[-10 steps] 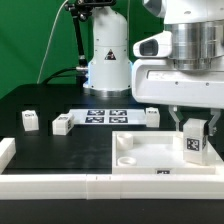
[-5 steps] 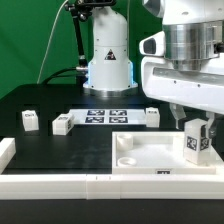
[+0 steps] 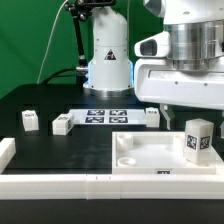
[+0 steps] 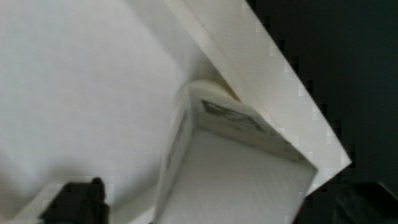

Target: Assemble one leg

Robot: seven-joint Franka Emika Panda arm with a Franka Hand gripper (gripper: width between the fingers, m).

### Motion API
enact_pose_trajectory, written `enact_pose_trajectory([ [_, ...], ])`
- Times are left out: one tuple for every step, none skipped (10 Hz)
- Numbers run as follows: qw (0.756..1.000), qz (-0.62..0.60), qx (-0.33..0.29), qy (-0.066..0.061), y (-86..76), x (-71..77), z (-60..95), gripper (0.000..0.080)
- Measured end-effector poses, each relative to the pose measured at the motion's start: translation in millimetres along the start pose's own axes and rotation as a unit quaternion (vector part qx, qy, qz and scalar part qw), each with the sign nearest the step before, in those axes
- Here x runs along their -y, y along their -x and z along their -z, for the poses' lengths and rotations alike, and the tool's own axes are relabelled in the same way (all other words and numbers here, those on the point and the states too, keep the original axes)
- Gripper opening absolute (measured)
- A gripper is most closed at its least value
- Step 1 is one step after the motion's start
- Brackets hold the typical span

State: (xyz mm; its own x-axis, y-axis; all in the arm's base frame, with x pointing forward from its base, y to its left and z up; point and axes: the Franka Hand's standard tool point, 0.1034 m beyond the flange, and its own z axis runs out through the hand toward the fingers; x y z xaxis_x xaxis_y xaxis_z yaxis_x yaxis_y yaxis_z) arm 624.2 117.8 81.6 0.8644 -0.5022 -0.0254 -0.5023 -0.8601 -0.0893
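The black table [image 3: 50, 140] fills the lower part of the exterior view, before a green curtain [image 3: 30, 45]. The white robot arm [image 3: 105, 55] has its base at the far side of the table, and its big white gripper [image 3: 188, 98] hangs at the exterior view's right, above the panel.

A large flat white square plastic panel [image 3: 160, 155] with round corner sockets lies near the front, just behind a long white rail [image 3: 60, 183] at the table's front edge. The marker board [image 3: 105, 117], thin and white with black square tags, lies flat further back.

The leg [image 3: 198, 138], a small white plastic rectangular block with a black-and-white tag facing the camera, stands upright on the panel's corner at the exterior view's right. It stands just under the gripper and nothing clamps it.

Three other small white blocks [image 3: 63, 124] rest on the table near the marker board.

In the blurred wrist view the leg [image 4: 228, 112] is seen on the white panel [image 4: 89, 80], apart from one dark fingertip [image 4: 71, 200]. The jaws are wide open.
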Motion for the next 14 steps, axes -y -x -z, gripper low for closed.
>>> enact_pose_trajectory([
  [0.998,0.066,-0.001,0.001,0.2,0.4,0.0,0.0648],
  [0.993,0.12,-0.002,0.004,1.8,2.3,-0.2,0.0649],
  [0.991,0.136,-0.003,0.005,5.1,6.0,-0.7,0.0649],
  [0.978,0.209,-0.006,0.011,6.1,7.4,-0.8,0.0649],
  [0.961,0.276,-0.009,0.021,6.0,7.2,-0.8,0.0649],
  [0.946,0.323,-0.011,0.029,5.2,6.3,-0.8,0.0649],
  [0.913,0.406,-0.01,0.038,2.5,2.8,-1.1,0.0649],
  [0.894,0.446,-0.008,0.039,0.7,0.5,-1.2,0.0649],
  [0.886,0.463,-0.007,0.039,-0.2,-0.6,-1.1,0.0649],
  [0.886,0.463,-0.007,0.039,0.1,-0.2,-1.2,0.0649],
  [0.886,0.463,-0.007,0.039,0.1,-0.3,-1.2,0.056],
  [0.886,0.463,-0.007,0.039,0.1,-0.3,-1.2,0.0377],
  [0.886,0.463,-0.007,0.039,0.2,-0.2,-1.3,0.0377],
  [0.886,0.462,-0.007,0.039,0.1,-0.4,-1.4,0.0291],
])
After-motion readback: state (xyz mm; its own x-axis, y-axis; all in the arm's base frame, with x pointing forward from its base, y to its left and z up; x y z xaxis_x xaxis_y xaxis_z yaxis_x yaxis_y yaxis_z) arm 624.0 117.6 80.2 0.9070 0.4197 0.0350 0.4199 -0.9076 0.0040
